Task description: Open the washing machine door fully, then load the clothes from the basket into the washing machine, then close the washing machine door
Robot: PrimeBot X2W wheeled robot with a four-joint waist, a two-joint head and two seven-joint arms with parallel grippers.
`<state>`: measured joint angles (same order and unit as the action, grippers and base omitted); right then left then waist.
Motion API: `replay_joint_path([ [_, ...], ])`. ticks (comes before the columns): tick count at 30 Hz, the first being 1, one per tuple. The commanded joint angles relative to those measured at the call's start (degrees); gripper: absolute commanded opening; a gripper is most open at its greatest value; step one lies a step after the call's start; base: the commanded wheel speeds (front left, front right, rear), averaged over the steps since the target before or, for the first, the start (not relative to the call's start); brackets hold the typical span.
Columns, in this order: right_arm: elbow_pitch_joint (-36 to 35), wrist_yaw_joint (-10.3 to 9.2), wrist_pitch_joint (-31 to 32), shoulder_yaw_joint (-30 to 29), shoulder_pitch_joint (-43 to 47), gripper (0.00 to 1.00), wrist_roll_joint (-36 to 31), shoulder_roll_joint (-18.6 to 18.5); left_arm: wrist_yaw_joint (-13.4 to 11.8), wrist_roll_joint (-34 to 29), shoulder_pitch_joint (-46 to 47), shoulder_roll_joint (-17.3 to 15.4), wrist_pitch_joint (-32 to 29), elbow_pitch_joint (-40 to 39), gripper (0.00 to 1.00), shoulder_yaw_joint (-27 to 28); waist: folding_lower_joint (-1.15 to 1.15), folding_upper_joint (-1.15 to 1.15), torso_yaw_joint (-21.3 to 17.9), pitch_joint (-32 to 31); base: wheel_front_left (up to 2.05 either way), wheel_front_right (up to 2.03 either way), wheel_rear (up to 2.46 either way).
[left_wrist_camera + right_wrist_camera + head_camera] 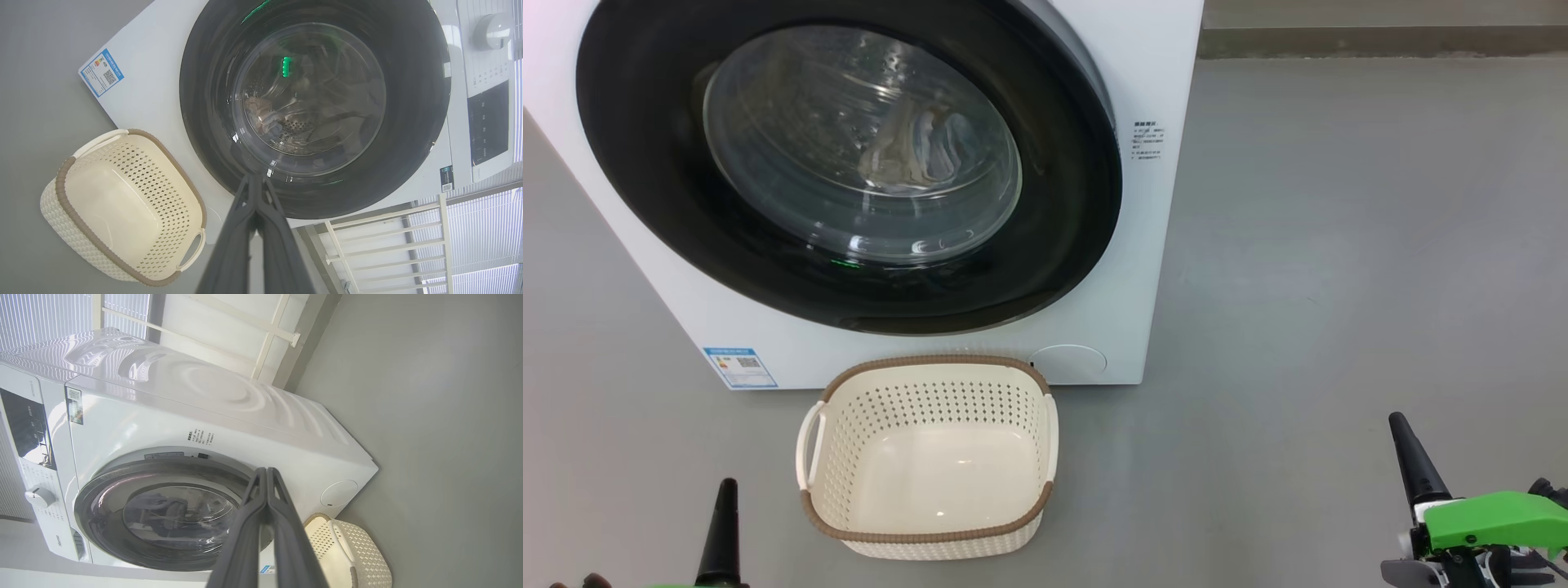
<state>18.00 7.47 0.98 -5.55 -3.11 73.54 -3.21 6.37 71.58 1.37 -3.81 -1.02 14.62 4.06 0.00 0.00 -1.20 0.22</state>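
Left gripper (255,181) — fingers pressed together, holding nothing, low and apart from the basket (931,400). Basket stands empty on the floor, just in front of the washer (1156,269). Door (645,163) looks shut against the front; clothes (923,151) lie in the drum behind the glass. Right gripper (266,471) — fingers together, empty, well off to the side. Judgement: all three steps appear done, nothing left to load. Floor (1339,245) smooth grey. White railing (269,335) and blinds (122,310) behind the washer.

White washing machine (1164,245), glossy black-rimmed door (645,163), cream perforated basket (931,408) with brown woven-look rim, grey floor (1339,245).
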Motion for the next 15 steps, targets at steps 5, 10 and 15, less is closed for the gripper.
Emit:
replay_joint_path([
  [5, -2.0, 0.02, 1.2, 0.3, -2.8, 0.0, 4.4, -0.2, -0.3, 4.5, 3.1, -0.3, -1.2, -2.0, 0.0, 1.8, 0.0, 0.0, 0.2, -0.1, 0.0, 0.0, 0.0],
  [10, -2.3, 0.02, 2.1, 0.1, -3.0, 0.0, 7.2, -0.1, -0.4, 7.7, 3.5, -0.1, -2.0, -2.0, 0.0, 1.9, 0.0, 0.0, 0.4, -0.1, 0.0, 0.0, 0.0],
  [15, -2.5, 0.02, 2.9, -0.2, -3.2, 0.0, 10.0, 0.0, -0.5, 10.8, 3.9, 0.2, -2.9, -2.1, 0.0, 2.1, 0.0, 0.0, 0.6, -0.1, 0.0, 0.0, 0.0],
])
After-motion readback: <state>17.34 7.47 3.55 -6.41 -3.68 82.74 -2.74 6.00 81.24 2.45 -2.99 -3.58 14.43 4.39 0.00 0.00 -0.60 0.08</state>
